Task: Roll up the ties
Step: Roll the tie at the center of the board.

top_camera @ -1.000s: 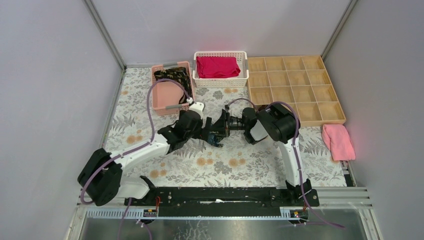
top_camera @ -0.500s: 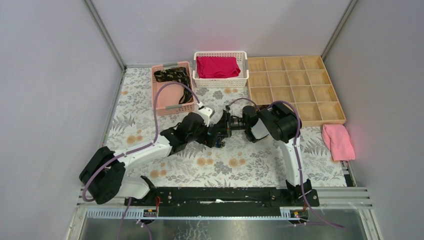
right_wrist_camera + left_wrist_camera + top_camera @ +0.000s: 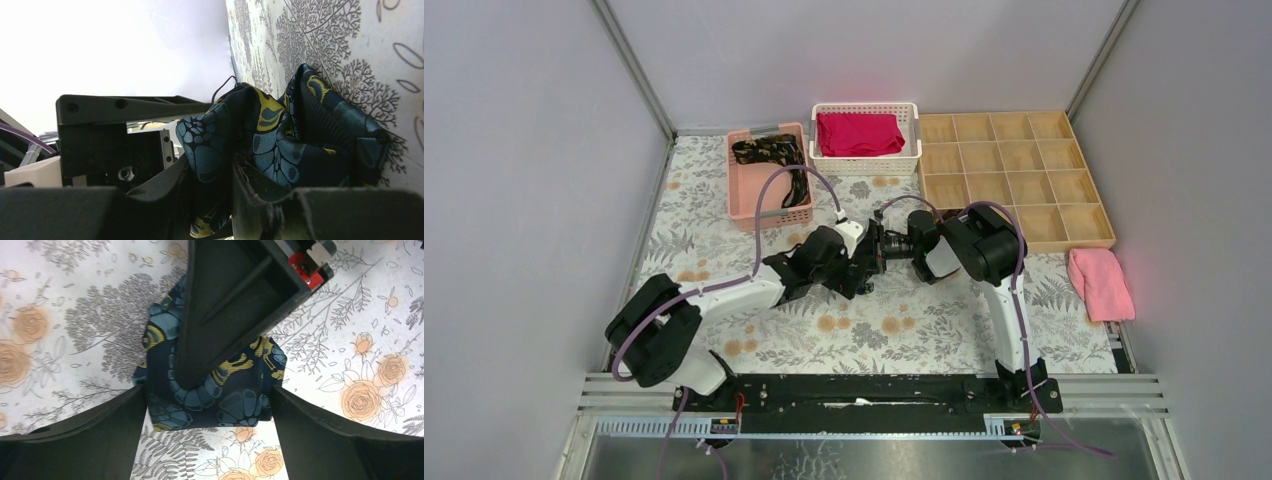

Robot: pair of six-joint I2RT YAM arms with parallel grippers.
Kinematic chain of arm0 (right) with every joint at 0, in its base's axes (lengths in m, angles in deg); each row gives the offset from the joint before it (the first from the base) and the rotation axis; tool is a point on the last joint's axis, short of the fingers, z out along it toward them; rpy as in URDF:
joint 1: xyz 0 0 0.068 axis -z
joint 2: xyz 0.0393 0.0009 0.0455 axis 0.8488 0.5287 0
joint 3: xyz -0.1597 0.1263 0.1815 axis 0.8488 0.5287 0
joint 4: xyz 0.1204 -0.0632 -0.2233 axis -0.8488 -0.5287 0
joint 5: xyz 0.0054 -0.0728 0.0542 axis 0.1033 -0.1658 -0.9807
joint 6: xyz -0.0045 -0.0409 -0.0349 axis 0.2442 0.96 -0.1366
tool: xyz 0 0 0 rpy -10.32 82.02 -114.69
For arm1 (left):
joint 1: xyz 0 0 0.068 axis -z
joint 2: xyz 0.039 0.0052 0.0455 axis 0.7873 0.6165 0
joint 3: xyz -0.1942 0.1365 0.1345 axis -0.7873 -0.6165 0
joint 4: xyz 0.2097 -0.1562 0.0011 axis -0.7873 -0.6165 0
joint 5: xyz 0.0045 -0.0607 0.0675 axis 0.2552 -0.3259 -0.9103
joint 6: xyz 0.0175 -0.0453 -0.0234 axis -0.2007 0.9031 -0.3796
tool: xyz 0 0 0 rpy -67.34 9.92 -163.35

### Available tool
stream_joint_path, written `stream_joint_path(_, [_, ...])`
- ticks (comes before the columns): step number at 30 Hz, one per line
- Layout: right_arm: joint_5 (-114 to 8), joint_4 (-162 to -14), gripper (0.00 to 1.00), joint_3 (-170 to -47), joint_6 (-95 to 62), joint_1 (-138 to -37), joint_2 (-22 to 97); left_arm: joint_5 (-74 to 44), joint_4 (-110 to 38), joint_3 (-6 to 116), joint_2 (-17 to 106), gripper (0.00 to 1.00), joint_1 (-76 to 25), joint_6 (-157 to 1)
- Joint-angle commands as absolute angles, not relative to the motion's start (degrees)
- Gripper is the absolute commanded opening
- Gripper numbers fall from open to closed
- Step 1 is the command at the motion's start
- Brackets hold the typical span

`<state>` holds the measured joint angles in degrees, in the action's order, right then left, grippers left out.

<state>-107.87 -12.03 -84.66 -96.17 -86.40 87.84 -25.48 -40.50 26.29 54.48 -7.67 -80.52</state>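
Note:
A folded tie (image 3: 220, 400), black with blue-teal and gold pattern, lies on the floral table mat. My left gripper (image 3: 208, 392) is open, with one jaw on each side of the tie's near edge. My right gripper (image 3: 225, 185) is shut on a fold of the tie (image 3: 305, 145) and shows in the left wrist view as a black finger (image 3: 220, 315) lying over the fabric. In the top view the two grippers, left (image 3: 856, 268) and right (image 3: 879, 250), meet at the table's middle and hide the tie. More dark ties (image 3: 774, 155) lie in the pink basket (image 3: 749, 200).
A white basket (image 3: 914, 150) holding a folded red cloth (image 3: 859, 133) stands at the back. A wooden compartment tray (image 3: 1014, 175) is at the back right. A pink towel (image 3: 1100, 283) lies at the right edge. Grey walls enclose the table.
My left arm has reached further right and down, bringing its gripper up against the right gripper at the tie. The right arm has hardly moved.

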Motion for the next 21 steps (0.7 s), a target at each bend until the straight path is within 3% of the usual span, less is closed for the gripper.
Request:
stream_joint_path(1, [-110.4,-9.5,0.33,-86.2,-96.2,-86.2,87.2,-32.1,-38.1,26.4,52.4,0.98,-7.4,-82.8])
stream_joint_path(21, [-110.4,-7.7,0.33,-86.6,-97.3,-86.2,87.0,-23.8,-46.5,37.5,70.3,0.99,-7.4,-87.2])
